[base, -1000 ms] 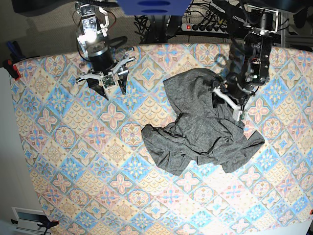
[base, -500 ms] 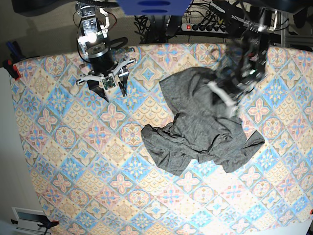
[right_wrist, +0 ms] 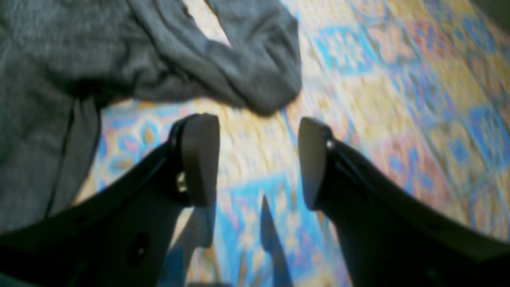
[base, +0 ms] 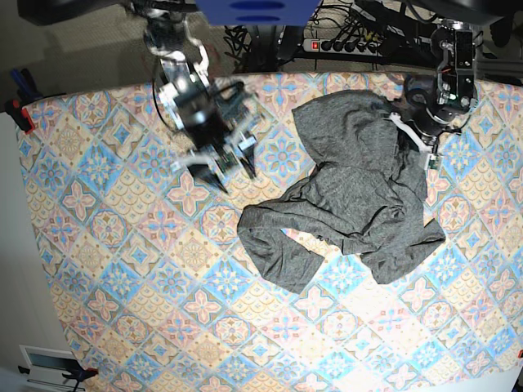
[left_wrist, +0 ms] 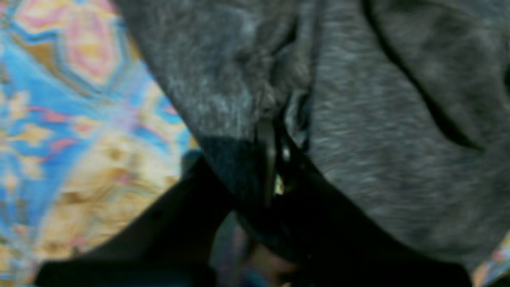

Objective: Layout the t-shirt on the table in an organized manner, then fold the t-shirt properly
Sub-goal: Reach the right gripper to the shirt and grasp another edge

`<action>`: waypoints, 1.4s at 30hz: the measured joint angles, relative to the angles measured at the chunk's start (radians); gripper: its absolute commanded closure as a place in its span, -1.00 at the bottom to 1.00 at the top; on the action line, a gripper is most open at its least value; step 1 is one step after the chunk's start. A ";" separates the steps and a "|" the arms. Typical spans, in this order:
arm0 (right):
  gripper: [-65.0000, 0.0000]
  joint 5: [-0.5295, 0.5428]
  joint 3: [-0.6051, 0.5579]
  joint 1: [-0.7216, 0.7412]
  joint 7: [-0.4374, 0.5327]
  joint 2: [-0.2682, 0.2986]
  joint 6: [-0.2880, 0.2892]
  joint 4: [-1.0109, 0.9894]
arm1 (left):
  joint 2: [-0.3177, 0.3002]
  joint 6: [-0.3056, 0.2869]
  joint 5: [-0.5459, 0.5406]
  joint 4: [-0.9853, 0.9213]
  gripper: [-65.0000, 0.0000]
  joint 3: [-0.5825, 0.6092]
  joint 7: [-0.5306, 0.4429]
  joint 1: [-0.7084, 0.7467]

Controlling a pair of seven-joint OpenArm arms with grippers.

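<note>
The dark-grey t-shirt [base: 351, 204] lies crumpled on the right half of the patterned table [base: 122, 269]. Its upper right part is drawn up toward the far edge. My left gripper [base: 411, 135] is shut on a pinch of that fabric near the far right. In the left wrist view the t-shirt [left_wrist: 378, 119] covers the middle and right of the frame and bunches between the closed left gripper [left_wrist: 275, 167]. My right gripper [base: 225, 167] hangs open over bare cloth, left of the shirt. In the right wrist view the right gripper [right_wrist: 257, 159] holds nothing, with the t-shirt [right_wrist: 59, 79] beyond its fingertips.
A power strip [base: 343, 45] and tangled cables lie behind the table's far edge. A red clamp [base: 20, 114] grips the table's left edge. A blue object [base: 253, 10] hangs at the top centre.
The left gripper has shut on the shirt and pulled its upper part toward the far right edge. The right arm has swung from the far left toward the shirt.
</note>
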 measured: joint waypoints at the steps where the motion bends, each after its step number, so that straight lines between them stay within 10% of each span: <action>1: 0.07 -0.004 -0.017 0.026 -0.015 0.000 -0.003 -0.001 | 0.000 0.001 0.020 0.000 0.93 -0.004 -0.002 0.000; 42: 0.07 0.009 -0.312 0.393 0.053 -0.081 0.002 -0.612 | 0.047 0.006 0.076 -0.042 0.93 -0.016 -0.079 0.026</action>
